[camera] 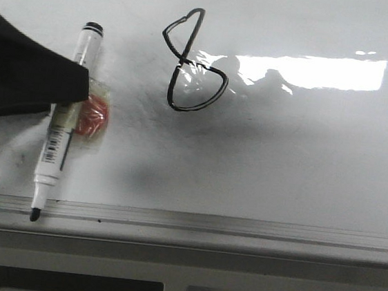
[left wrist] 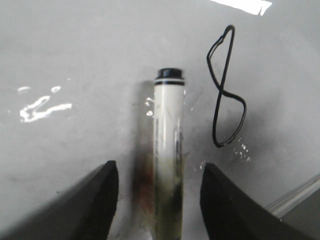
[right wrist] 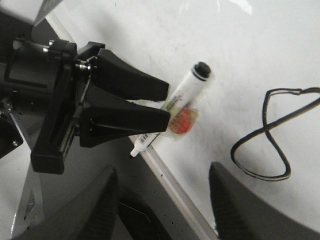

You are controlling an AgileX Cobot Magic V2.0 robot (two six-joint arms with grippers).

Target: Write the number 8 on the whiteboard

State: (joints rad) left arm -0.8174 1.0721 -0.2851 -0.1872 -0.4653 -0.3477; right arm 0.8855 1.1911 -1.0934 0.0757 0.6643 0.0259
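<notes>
Thin black hand-drawn number 8 [camera: 192,62] sits complete on the large glossy white whiteboard [camera: 303,164], pointed upper loop, rounder lower loop, both closed; judged: the writing step is done, what remains is putting down the tool and clearing off.

White-barrelled marker with black end cap and bare black tip [camera: 63,121] lies flat on the board, well to the left of the figure; tip reaches the grey metal edge rail [camera: 241,227]; lying clear of the ink, probably so it cannot smear it; a small clear packet with orange-red contents [camera: 94,113] touches the barrel, purpose unclear.

Left gripper [left wrist: 159,190] is over the marker; fingers [left wrist: 102,192] spread, one each side of the barrel, gap visible on both sides in the left wrist view; reads as either just let go or about to pinch, cannot tell which; the barrel rests on the board, not carried.

Right gripper [right wrist: 162,200] hangs off to the side above the rail, fingers [right wrist: 235,200] spread wide, holding nothing; likely kept back to give the left arm room.
</notes>
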